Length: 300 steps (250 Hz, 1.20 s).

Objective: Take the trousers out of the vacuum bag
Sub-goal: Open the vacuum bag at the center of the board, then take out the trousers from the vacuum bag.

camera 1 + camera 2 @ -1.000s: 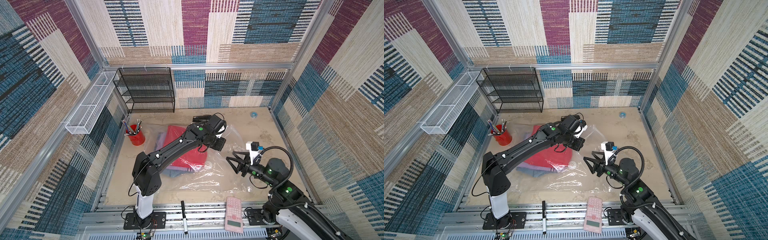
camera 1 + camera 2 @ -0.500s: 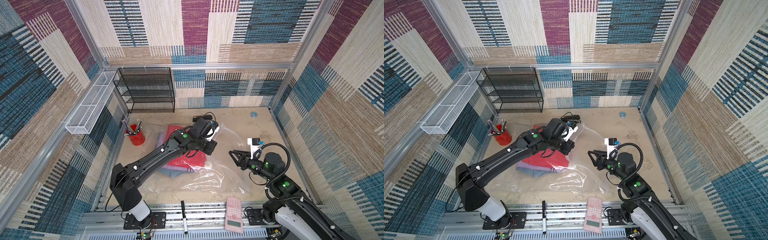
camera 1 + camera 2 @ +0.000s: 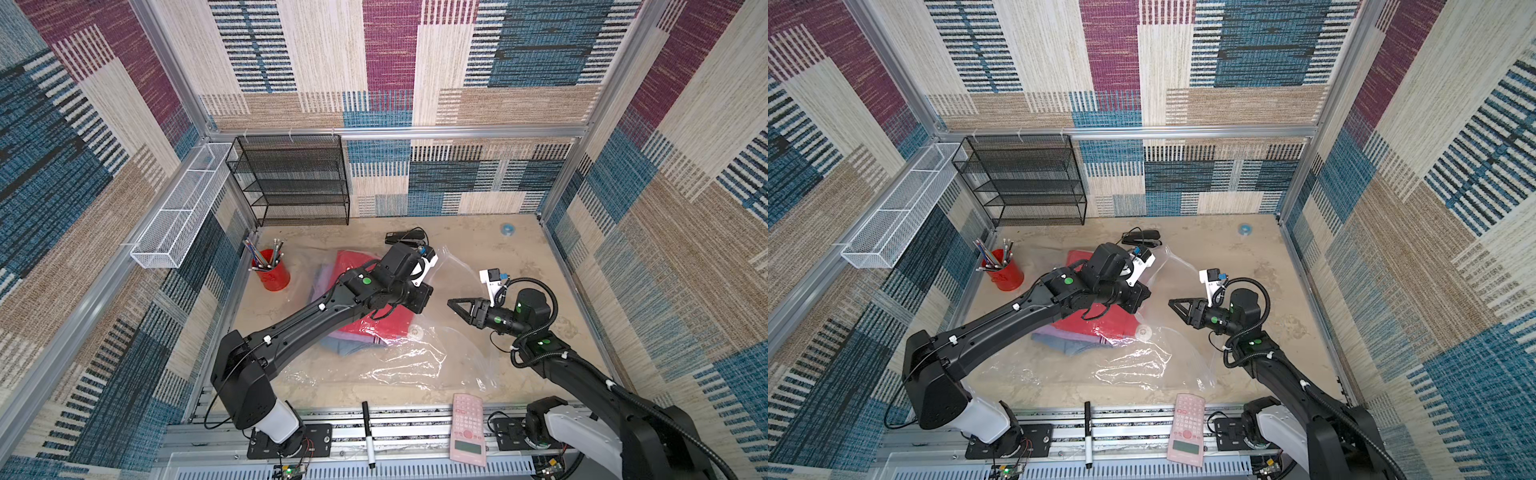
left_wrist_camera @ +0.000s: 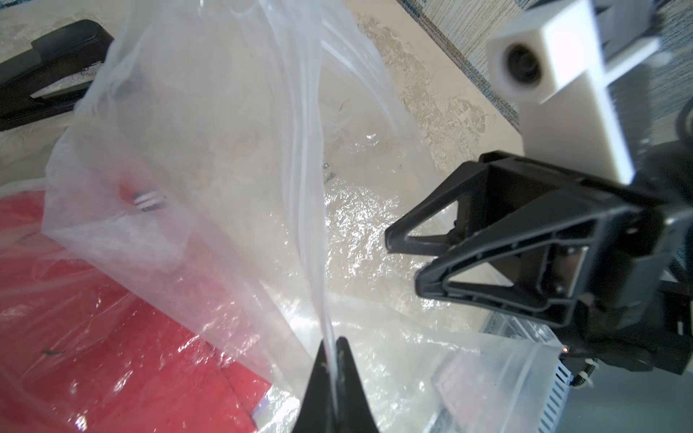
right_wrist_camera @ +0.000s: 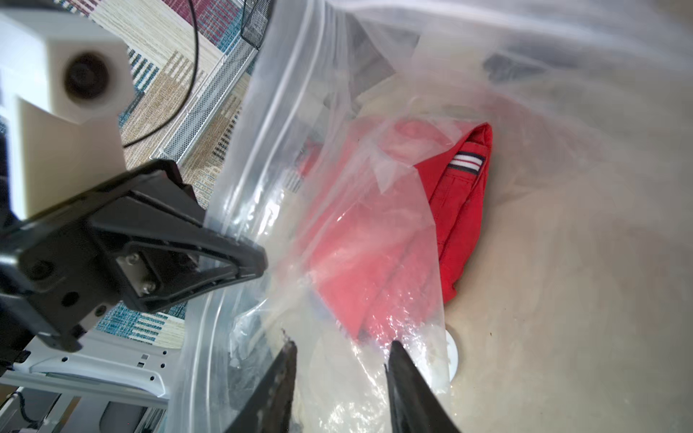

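At the mouth of the vacuum bag (image 4: 210, 157), my left gripper (image 4: 332, 346) stays clamped shut on the lifted rim while my right gripper (image 5: 339, 350), jaws just narrowed to half-open and gripping nothing, faces the opening, so the trousers (image 5: 461, 210), still inside, look reachable.

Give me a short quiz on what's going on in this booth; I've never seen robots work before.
1. True or false: the left gripper is pinching the vacuum bag.
2. Which trousers lie on top of the pile: a) denim, b) red, c) lilac?
3. Name the pink thing lying on the metal rail.
Key: 1 true; 2 b; 3 calculator.
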Motion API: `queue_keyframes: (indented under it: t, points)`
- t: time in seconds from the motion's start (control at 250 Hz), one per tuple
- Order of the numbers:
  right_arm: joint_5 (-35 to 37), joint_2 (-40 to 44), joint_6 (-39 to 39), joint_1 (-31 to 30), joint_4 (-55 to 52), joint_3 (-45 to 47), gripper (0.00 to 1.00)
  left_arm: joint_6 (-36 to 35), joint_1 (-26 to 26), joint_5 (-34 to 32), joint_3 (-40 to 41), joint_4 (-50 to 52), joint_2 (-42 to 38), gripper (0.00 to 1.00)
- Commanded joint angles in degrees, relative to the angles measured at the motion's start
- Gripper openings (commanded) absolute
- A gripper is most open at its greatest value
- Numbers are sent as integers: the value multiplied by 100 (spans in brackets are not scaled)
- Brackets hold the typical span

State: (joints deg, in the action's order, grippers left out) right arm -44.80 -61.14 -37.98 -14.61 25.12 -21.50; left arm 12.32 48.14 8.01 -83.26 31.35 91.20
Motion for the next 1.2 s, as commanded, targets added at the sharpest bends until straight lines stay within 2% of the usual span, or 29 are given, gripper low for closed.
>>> queue_keyframes:
  t: [0.0, 0.2, 0.392, 0.516, 0.676, 0.888, 1.196]
  points:
    - [-424, -608, -310, -7, 1188, 138, 42, 141, -9, 116, -236, -335, 107, 0]
    - [-670, -2100, -1143, -7, 3197, 111, 48, -25, -6, 183, -321, -319, 105, 0]
    - [-830, -3340, -1704, -222, 4078, -422, 56, 7, -12, 404, -420, -284, 219, 0]
    - [-639, -3801, -1790, -454, 4155, -637, 59, 27, 0, 500, -565, -269, 337, 0]
    - [-214, -3856, -1299, -627, 3311, -819, 65, -9, 2, 345, -710, -251, 423, 0]
    - [-157, -4239, -1172, -705, 2873, -1076, 75, -37, 69, 423, -1030, -257, 591, 0]
    - [-409, -4943, -1519, -780, 3346, -1342, 84, -148, 235, 447, -1591, -239, 836, 0]
